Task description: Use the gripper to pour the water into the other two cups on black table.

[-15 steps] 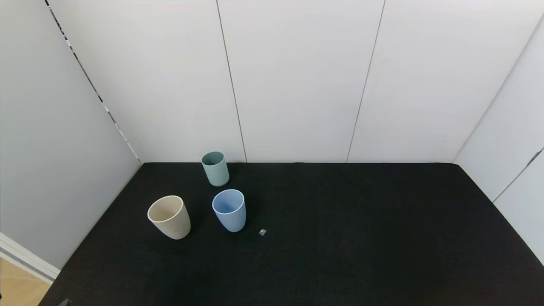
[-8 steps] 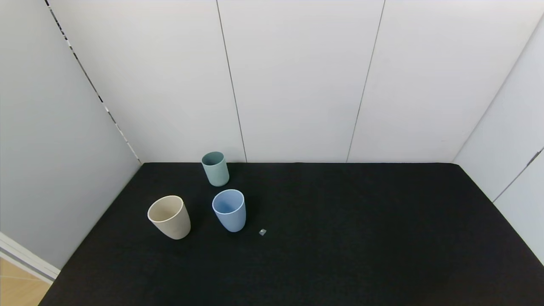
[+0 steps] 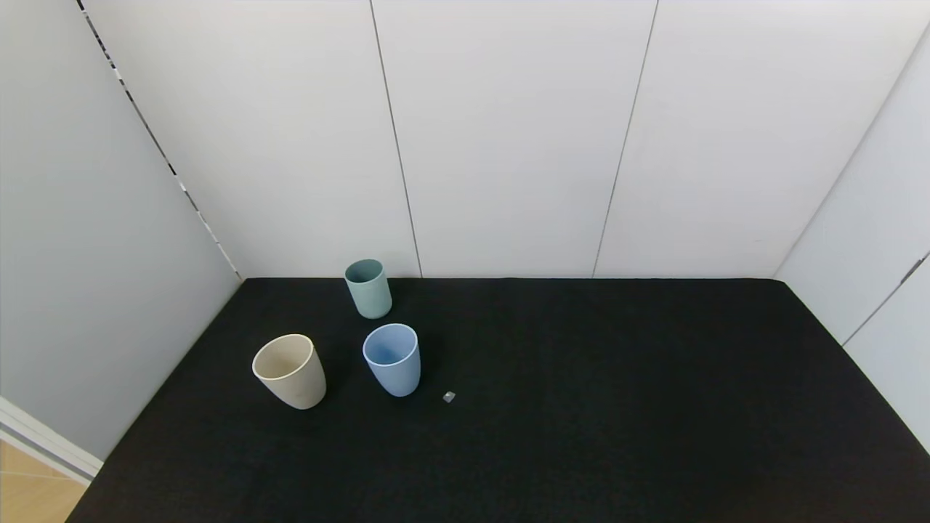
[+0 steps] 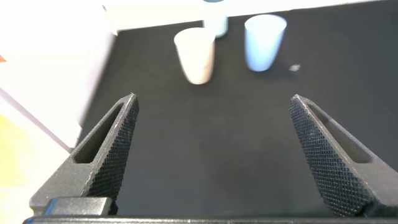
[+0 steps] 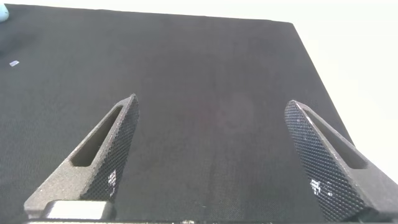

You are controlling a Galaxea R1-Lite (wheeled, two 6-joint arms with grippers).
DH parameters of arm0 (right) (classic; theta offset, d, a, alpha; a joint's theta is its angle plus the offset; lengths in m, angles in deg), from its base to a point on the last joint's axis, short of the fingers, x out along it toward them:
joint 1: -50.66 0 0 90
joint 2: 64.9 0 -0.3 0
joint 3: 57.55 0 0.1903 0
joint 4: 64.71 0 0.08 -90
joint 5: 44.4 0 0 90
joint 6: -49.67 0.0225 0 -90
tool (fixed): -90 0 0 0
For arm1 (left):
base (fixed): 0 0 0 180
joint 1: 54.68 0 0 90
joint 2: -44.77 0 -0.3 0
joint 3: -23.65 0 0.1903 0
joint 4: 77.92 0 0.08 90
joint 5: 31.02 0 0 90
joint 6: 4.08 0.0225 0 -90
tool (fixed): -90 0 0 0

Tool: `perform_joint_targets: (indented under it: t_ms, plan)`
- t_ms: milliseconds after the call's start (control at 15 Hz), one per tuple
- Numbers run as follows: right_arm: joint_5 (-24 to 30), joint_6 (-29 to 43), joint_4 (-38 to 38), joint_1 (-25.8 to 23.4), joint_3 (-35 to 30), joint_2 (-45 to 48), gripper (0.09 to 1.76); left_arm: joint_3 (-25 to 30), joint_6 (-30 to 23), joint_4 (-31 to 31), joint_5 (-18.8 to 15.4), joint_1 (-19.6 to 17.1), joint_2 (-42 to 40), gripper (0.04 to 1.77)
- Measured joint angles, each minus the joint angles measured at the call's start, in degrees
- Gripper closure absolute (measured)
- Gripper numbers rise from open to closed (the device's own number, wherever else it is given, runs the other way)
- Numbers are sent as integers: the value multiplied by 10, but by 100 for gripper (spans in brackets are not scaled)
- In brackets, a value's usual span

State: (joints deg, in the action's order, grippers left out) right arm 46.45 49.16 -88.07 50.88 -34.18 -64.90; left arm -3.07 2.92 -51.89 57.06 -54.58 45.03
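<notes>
Cups: beige (image 3: 289,370), blue (image 3: 392,359) upright | cube (image 3: 449,396) beside blue | left gripper (image 4: 211,118), right gripper (image 5: 211,118) wide, empty

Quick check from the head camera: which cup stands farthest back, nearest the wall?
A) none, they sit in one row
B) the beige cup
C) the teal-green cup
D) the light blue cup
C: the teal-green cup stands by the wall, behind the light blue cup and the beige cup.
</notes>
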Motion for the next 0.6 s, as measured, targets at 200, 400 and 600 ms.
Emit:
perform_joint_targets:
  t_ms: [200, 400, 600]
  plan:
    - [0, 0, 0, 0, 0, 0, 14, 29, 17, -24, -2, 0, -3, 9]
    - [0, 0, 0, 0, 0, 0, 14, 33, -22, -23, 1, 0, -3, 9]
    - [0, 0, 0, 0, 0, 0, 14, 34, -23, -23, 2, 1, -3, 9]
